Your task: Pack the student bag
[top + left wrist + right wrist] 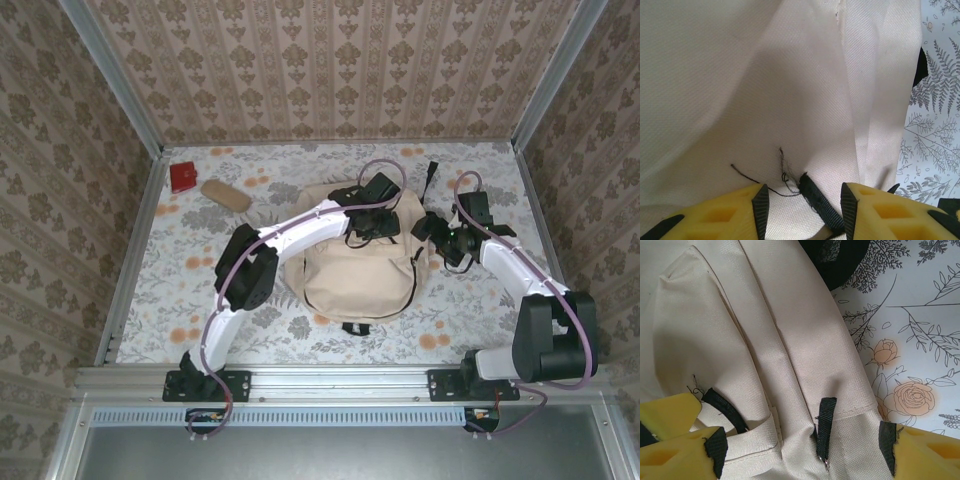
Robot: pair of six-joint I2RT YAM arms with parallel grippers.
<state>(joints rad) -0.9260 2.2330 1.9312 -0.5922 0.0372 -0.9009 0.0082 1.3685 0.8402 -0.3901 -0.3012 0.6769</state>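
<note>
Left gripper (805, 200): above the student bag (360, 280) at its far edge, jaws apart, black strap (815, 200) lying between them unpinched.
Red item (183, 177): far left of the bag, on the desk (200, 290).
Tan case (226, 195): left of the bag, nearer to it.
Student bag: mid-desk, lying flat.
Right gripper (802, 450): at the bag's right far corner, jaws wide apart, straddling a fabric fold and black pull tab (826, 422).

Left hand (804, 200) half-open, right hand (801, 447) wide
</note>
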